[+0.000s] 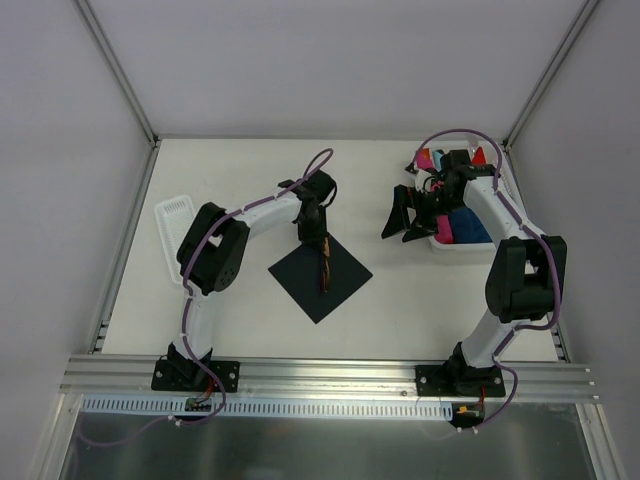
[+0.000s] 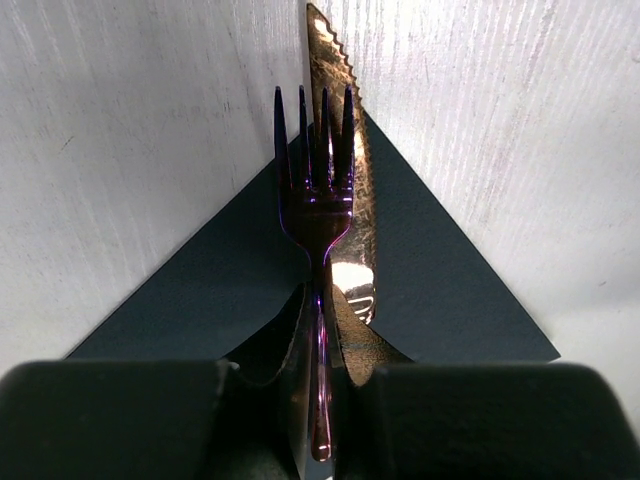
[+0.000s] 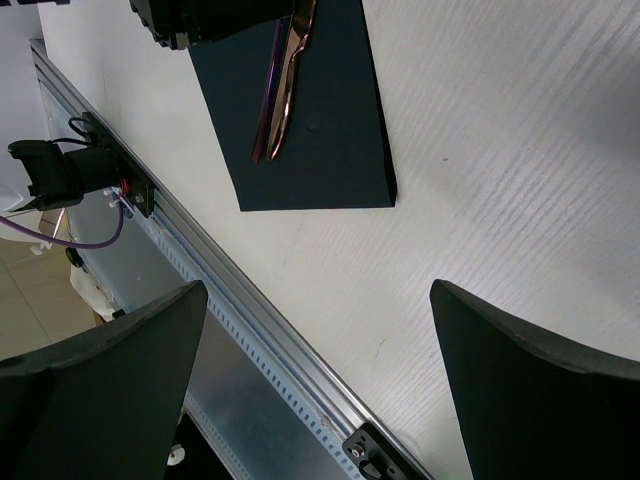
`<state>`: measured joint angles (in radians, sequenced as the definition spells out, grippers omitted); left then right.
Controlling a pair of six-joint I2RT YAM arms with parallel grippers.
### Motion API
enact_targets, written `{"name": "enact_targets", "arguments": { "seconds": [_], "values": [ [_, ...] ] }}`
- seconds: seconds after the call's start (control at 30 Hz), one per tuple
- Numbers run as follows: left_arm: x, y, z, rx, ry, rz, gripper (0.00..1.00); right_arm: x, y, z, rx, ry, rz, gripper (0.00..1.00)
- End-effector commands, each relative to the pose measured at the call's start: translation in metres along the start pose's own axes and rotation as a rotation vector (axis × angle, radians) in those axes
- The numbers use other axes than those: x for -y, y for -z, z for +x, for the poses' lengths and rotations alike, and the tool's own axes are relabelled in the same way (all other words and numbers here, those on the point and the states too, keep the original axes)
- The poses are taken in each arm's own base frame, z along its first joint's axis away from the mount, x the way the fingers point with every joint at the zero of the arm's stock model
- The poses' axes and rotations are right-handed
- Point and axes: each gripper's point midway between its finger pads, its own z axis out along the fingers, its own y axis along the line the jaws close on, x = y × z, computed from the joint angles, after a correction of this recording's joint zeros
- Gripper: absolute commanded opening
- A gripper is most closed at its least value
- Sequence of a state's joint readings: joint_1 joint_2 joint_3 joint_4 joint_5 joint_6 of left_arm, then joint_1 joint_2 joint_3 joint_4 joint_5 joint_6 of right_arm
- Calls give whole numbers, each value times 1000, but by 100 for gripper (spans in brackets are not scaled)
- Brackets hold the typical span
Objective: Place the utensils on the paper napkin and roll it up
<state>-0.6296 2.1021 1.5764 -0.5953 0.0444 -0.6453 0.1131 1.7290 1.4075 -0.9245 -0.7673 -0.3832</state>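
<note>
1. Top view: the dark napkin (image 1: 342,286) lies flat near the middle of the desk (image 1: 240,170), turned like a diamond with one corner toward the near edge.
2. The left tool (image 1: 312,232) is over the napkin's far corner. Thin cutlery runs from it toward the middle of the sheet.
3. The right tool (image 1: 405,218) hangs over bare desk to the right of the napkin, well apart from it, with its fingers spread wide.
4. Just right of that tool is the right tray (image 1: 445,246), which holds blue, pink and red rolled napkins. The left tray (image 1: 174,215) sits at the far left.
5. Left wrist view: the left tool (image 2: 322,312) is clamped together on the slim handle of a purple fork (image 2: 316,200).
6. A copper knife (image 2: 338,110) lies just right of the fork, touching it. Its toothed tip reaches past the napkin's (image 2: 190,295) corner over the white desk (image 2: 120,130).
7. Right wrist view: the right tool (image 3: 318,292) stands with its fingers (image 3: 100,350) far apart and nothing between them.
8. Beyond them the napkin (image 3: 330,130) lies flat on the desk (image 3: 500,150), close to the metal rail (image 3: 205,265). The knife (image 3: 290,70) and fork (image 3: 266,105) rest on it side by side.
</note>
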Motion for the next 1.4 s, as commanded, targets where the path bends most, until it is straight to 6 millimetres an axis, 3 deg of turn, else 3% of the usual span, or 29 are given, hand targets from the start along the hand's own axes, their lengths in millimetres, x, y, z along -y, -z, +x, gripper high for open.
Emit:
{"name": "enact_targets", "arguments": {
  "seconds": [0.0, 0.3, 0.47, 0.63, 0.87, 0.9, 0.97, 1.0, 1.07, 1.1, 1.13, 1.17, 1.2, 1.23, 1.27, 1.33, 1.37],
  "values": [
    [0, -6, 7, -17, 10, -12, 8, -2, 2, 5, -9, -3, -15, 99],
    [1, -7, 8, -24, 23, -4, 13, -2, 2, 5, -8, 0, -15, 99],
    [5, 2, 3, 0, 20, 8, 18, -3, 3, 5, -6, 2, -19, 99],
    [14, 30, -10, 59, 10, 53, 27, -7, 4, 6, -1, 17, -32, 99],
    [26, 100, -39, 180, 42, 163, 36, -23, 4, 10, 4, 143, -30, 97],
    [21, 118, -47, 209, 69, 189, 37, -26, 3, 11, 4, 181, -23, 95],
    [9, 129, -49, 215, 117, 200, 37, -41, -3, 17, -8, 270, -18, 87],
    [-3, 147, -56, 241, 154, 227, 37, -43, -7, 17, -5, 321, 10, 82],
    [-22, 151, -50, 224, 205, 231, 37, -61, -19, 30, -30, 429, 17, 72],
    [-28, 167, -50, 250, 215, 254, 37, -63, -25, 27, -17, 487, 47, 67],
    [-42, 167, -48, 242, 228, 253, 37, -68, -31, 30, -17, 533, 60, 63],
    [-48, 171, -45, 244, 230, 257, 38, -86, -42, 41, -36, 616, 53, 58],
    [-51, 183, -43, 266, 228, 278, 38, -81, -51, 48, -55, 658, 106, 56],
    [-63, 182, -37, 247, 249, 275, 39, -85, -59, 48, -50, 710, 128, 54],
    [-68, 183, -33, 243, 257, 277, 41, -99, -74, 61, -88, 794, 124, 53],
    [-79, 187, -22, 236, 282, 285, 41, -101, -88, 66, -105, 877, 193, 49],
    [-86, 190, -20, 229, 306, 299, 41, -114, -100, 79, -128, 944, 184, 48]
  ]
}}
